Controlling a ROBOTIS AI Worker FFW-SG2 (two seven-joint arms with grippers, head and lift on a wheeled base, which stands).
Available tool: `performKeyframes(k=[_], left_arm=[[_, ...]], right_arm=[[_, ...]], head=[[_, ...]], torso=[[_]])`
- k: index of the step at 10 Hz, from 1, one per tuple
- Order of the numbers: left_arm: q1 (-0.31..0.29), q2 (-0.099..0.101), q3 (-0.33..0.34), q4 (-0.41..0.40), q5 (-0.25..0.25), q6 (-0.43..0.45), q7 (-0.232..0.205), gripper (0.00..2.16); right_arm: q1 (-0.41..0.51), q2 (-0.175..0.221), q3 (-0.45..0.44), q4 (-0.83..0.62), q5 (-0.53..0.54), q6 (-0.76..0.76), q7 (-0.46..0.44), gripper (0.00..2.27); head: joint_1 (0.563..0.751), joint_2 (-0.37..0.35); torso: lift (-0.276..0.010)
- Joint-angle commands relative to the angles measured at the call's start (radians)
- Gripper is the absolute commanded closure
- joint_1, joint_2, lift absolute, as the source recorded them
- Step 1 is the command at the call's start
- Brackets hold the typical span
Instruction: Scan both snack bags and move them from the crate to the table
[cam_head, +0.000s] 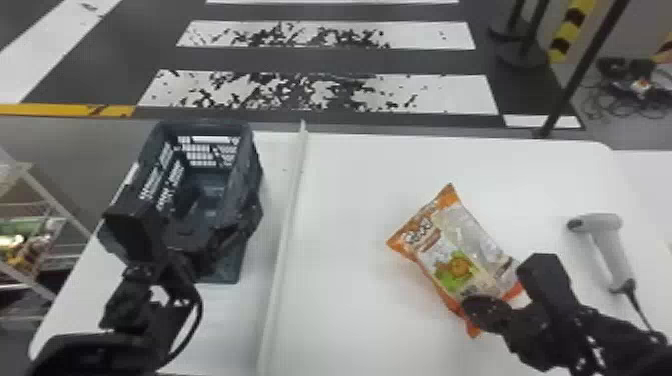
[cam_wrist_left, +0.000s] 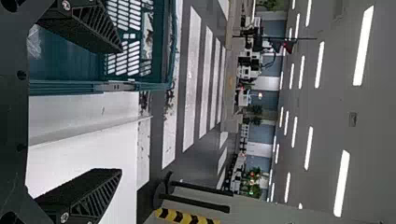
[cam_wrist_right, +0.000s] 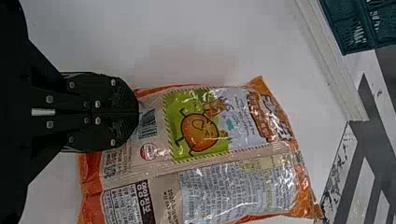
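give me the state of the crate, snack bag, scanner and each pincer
plastic crate: upright, open-topped
snack bag: puffed up, no tear seen
handheld barcode scanner: lying on the table, cord attached
left pincer: open
right pincer: shut, at the bag's edge

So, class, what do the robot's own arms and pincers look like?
Both arms are black and angular. A black cable loops beside the left arm; the right arm has small pale markings. The left pincer has wedge-shaped black fingers with ribbed sides. The right pincer is black too, with rounded edges and silvery screw heads.
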Motion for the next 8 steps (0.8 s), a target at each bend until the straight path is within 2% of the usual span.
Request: performKeyframes(k=[1,5,7,8], left_arm=[[0.0,0.0,0.0,0.0,0.0,0.0,0.0,0.09],[0.003,0.0,0.0,-0.002,0.002,-0.003,0.0,0.09],[0.005,0.0,0.0,-0.002,0.002,-0.009,0.0,0.09],[0.005,0.0,0.0,-0.005,0.002,-0.009,0.0,0.09]], right_arm=[[-0.002,0.0,0.004,0.008,0.002,-0.01,0.0,2.25],[0.09,0.0,-0.093,-0.251,-0.012,0.067,0.004,2.25],[0.093,0.0,-0.078,-0.3,-0.043,0.076,0.029,2.25],[0.062,-0.001,-0.035,-0.288,-0.041,0.073,0.031,2.25]], head=[[0.695,0.054],[0.695,0.052],[0.695,0.056],[0.695,0.075]], torso=[[-0.088],[-0.088],[-0.088],[-0.088]])
